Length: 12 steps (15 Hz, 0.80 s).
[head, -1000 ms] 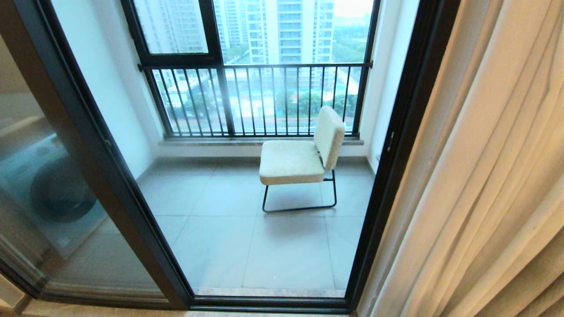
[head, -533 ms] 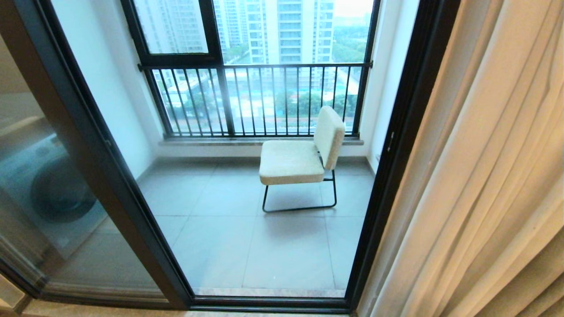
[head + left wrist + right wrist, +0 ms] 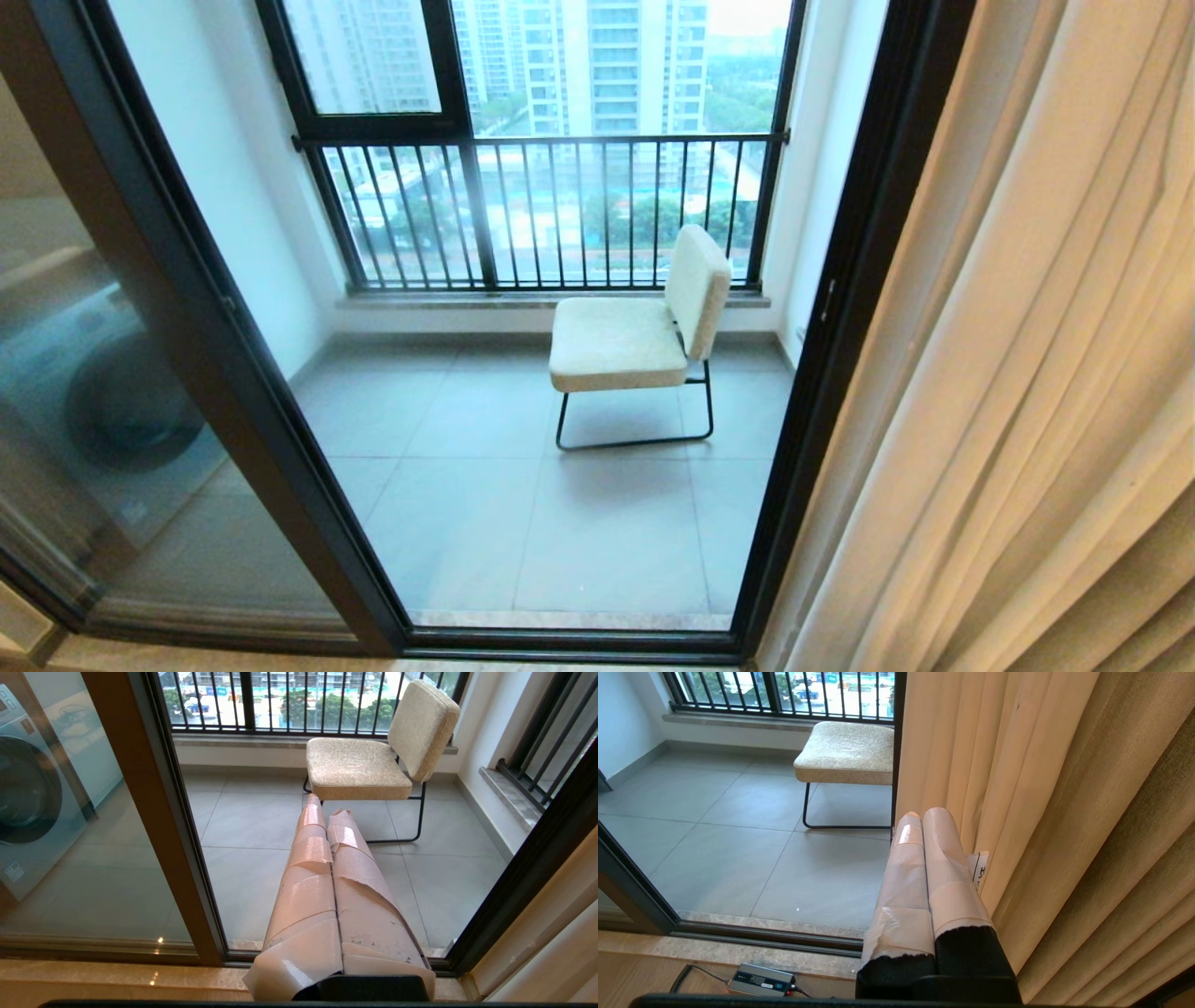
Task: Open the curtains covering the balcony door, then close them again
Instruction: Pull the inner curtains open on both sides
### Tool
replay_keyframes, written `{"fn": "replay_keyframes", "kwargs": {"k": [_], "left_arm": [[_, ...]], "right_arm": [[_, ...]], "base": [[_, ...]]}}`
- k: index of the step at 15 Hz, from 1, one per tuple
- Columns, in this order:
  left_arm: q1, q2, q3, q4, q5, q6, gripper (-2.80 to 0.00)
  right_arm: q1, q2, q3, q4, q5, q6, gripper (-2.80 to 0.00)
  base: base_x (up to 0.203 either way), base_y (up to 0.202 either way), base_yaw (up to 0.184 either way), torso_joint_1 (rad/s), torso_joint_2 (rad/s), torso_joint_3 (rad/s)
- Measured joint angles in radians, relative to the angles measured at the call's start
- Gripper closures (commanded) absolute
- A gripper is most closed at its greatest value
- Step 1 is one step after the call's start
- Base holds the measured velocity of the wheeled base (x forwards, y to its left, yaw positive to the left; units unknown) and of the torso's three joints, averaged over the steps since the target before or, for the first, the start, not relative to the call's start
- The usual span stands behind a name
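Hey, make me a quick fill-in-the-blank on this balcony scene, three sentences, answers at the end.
1. The curtains hang bunched at the ____ side of the head view.
2. On the balcony floor, in front of the railing, stands a cream ____.
3. The right gripper and the left gripper both have their fingers ____, with nothing held.

Missing words: right; chair; shut

The head camera looks down through the balcony door (image 3: 822, 373) from close by. Both wrist cameras sit lower, facing the same way; all share the far chair (image 3: 644, 327).
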Motion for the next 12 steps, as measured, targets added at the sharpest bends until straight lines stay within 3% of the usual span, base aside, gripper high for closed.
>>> {"fn": "replay_keyframes", "kwargs": {"k": [7, 12], "left_arm": [[0.000, 0.000, 0.000, 0.000, 0.000, 0.000, 0.00], [0.000, 0.000, 0.000, 0.000, 0.000, 0.000, 0.00]], "right_arm": [[-0.006, 0.022, -0.008, -0.003, -0.002, 0.003, 0.00], [-0.044, 0.200, -0.142, -0.041, 0.005, 0.054, 0.00]], "base": [[0.000, 0.000, 0.000, 0.000, 0.00, 0.000], [0.000, 0.000, 0.000, 0.000, 0.00, 0.000]]}}
